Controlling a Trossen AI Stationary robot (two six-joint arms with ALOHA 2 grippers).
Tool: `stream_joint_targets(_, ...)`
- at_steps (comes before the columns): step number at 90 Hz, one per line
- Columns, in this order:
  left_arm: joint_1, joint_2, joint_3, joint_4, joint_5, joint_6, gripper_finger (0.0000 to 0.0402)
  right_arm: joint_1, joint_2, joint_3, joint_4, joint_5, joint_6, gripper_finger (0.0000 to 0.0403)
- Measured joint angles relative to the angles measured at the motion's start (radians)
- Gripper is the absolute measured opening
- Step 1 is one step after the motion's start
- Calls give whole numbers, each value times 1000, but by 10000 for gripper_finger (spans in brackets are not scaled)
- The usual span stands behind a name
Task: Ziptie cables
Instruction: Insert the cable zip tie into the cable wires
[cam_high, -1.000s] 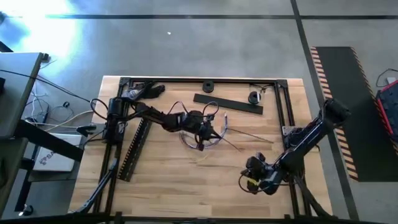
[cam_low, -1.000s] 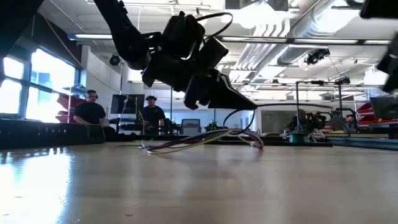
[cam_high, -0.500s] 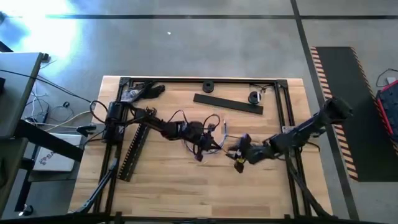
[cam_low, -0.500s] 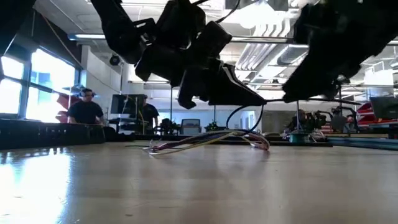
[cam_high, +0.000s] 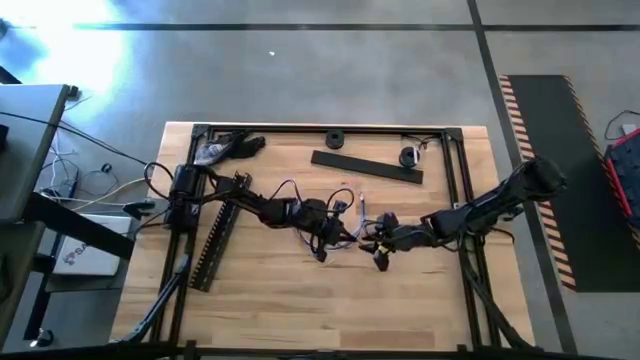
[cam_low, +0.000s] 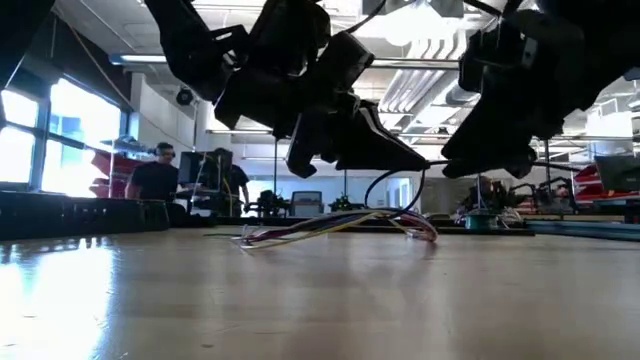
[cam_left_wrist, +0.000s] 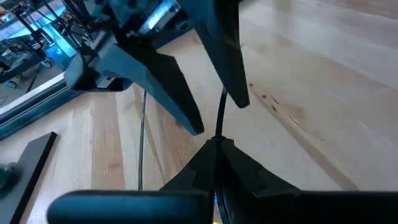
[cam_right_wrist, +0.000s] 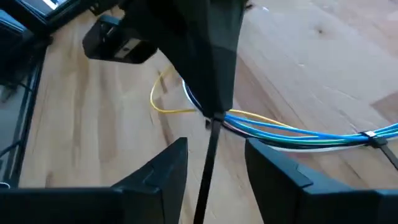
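Beneath the left end effector (cam_high: 322, 228), clamped on a zip tie (cam_right_wrist: 206, 167), limp cables (cam_right_wrist: 292, 132) suit mid-bundle gripping; right end effector (cam_high: 381, 243) gapes.

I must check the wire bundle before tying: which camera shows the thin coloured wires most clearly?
The right wrist view: the thin blue, yellow and white wires lie close, each colour distinct. The low view shows a flat bundle; the high view, faint loops; the left wrist view, none clearly.

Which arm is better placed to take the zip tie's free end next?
Right. The right pincer is open, with the zip tie running between its fingers, near the cables. The left pincer is shut on the zip tie's other end, so it is not free.
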Motion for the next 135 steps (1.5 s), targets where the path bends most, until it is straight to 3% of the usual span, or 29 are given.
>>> stream_joint_targets(19, 0, 0, 0, -1, 0, -6, 0, 0, 21, 0, 14, 30, -30, 126)
stream_joint_targets(39, 0, 1, 0, -5, -4, -16, 0, 5, 21, 0, 42, 33, -84, 11)
stream_joint_targets(55, 15, 1, 0, -8, -2, -75, 9, 29, 21, 27, -18, 51, -79, 1)
stream_joint_targets(73, 55, 2, 0, -11, 22, -96, 79, 63, 23, 85, -140, 68, -79, 0)
stream_joint_targets(89, 90, 1, 0, 70, 239, -208, 149, 84, 70, 124, -171, 111, -89, 0)
stream_joint_targets(97, 93, 1, 0, 74, 285, -251, 168, 89, 109, 150, -183, 147, -138, 0)
stream_joint_targets(113, 82, 1, 0, 38, 299, -253, 171, 89, 161, 232, -266, 221, -230, 0)
stream_joint_targets(126, 74, 1, 0, 18, 298, -253, 161, 87, 162, 263, -340, 189, -232, 0)
stream_joint_targets(135, 73, 1, -1, 4, 284, -253, 155, 87, 126, 264, -445, 148, -127, 0)
